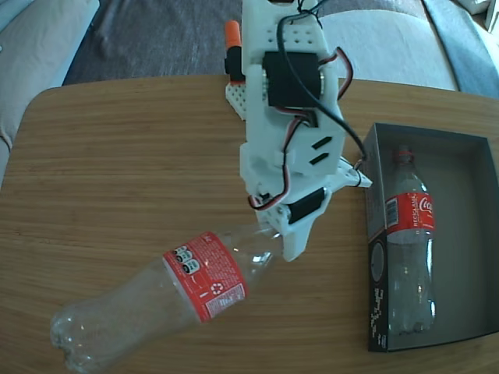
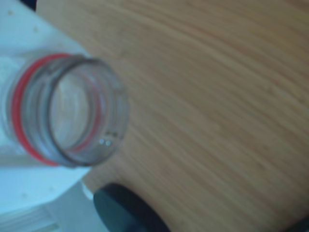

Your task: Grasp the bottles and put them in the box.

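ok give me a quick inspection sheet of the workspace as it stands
surface: wooden table, rounded corners.
job's things: one bottle lies in the box, neck to the far end; the other bottle is held above the table, uncapped mouth at the gripper.
clutter: nothing seen.
grippers: gripper at that bottle's neck; bottle held.
cables: black and red wires run along the arm.
surroundings: grey cushions behind the table.

One bottle [image 1: 408, 234] in box [image 1: 477, 234], at right of worktop [image 1: 117, 171] in fixed view; other bottle [image 1: 156, 304] lower left, arm [image 1: 292, 117] between.
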